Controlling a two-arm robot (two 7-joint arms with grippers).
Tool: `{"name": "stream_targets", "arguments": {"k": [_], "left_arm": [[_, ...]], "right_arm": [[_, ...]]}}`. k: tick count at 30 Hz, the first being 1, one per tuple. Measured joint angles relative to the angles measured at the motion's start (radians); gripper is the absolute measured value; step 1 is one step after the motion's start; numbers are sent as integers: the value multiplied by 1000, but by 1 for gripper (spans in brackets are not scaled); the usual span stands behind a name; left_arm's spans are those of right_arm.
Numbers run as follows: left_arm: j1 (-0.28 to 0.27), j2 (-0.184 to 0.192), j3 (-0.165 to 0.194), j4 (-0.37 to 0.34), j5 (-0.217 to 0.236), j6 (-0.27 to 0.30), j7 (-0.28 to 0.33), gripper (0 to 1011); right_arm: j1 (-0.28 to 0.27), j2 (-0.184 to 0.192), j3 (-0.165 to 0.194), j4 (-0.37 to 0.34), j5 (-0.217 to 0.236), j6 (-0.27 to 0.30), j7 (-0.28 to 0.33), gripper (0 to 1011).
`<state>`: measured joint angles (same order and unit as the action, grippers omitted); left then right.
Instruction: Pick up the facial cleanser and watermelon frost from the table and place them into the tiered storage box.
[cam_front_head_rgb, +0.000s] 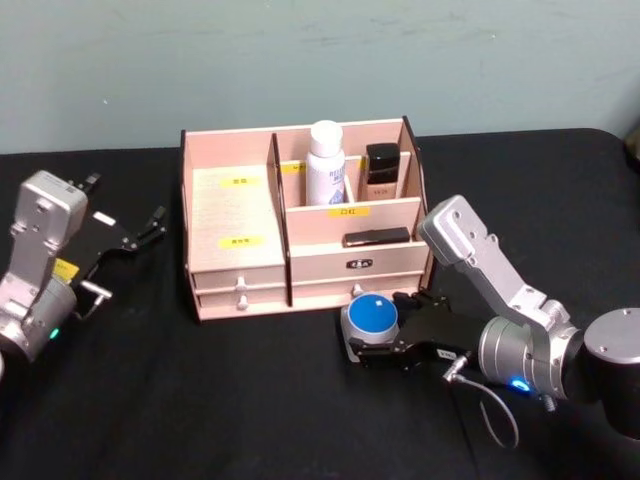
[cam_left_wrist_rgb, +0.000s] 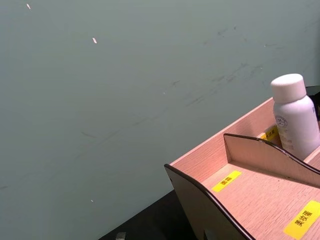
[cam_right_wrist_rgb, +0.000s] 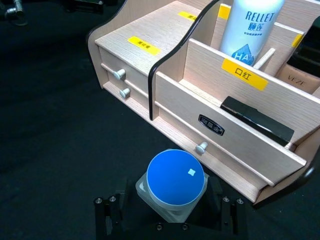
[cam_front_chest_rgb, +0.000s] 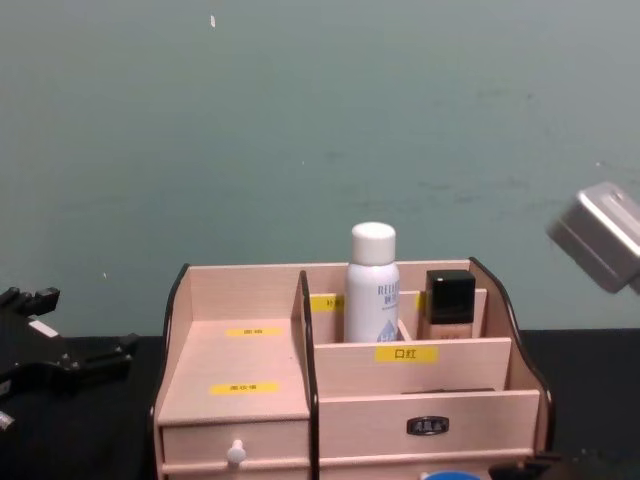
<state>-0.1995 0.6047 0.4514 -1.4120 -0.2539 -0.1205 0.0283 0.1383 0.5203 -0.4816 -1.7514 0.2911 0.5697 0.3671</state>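
1. Surface & room: we see a black tabletop w/ a plain teal wall behind it. The wall has faint scuffs in the left wrist view.
2. The tiered storage box stands mid-table toward the far side, drawers facing near.
3. The facial cleanser stands upright in a far-row compartment, just right of the tall centre divider. A short black-capped bottle is in the next compartment to its right. A flat black item lies in the tier below them.
4. The watermelon frost is outside the box, just near of the right-hand drawers, blue lid up.
5. R gripper straddles that jar, its arm coming in from the near right. Whether it's clenched on the jar or slack, we can't tell.
6. L gripper is at far left, low over the table, well apart from the box, jaws spread & holding nothing.
7. View differences:
   - The right wrist view gives the cleanser's blue lettering, a drawer knob & a yellow label up close.
   - The chest view catches just a sliver of blue lid at its bottom edge.
   - The left wrist view looks over the box's left wall at the cleanser's cap.
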Motion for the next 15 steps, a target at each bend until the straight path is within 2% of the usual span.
{"name": "stream_targets", "arguments": {"k": [15], "left_arm": [[0,0,0,0,0,0,0,1010]], "right_arm": [[0,-22,8,12,-38,-3,13,1003]]}}
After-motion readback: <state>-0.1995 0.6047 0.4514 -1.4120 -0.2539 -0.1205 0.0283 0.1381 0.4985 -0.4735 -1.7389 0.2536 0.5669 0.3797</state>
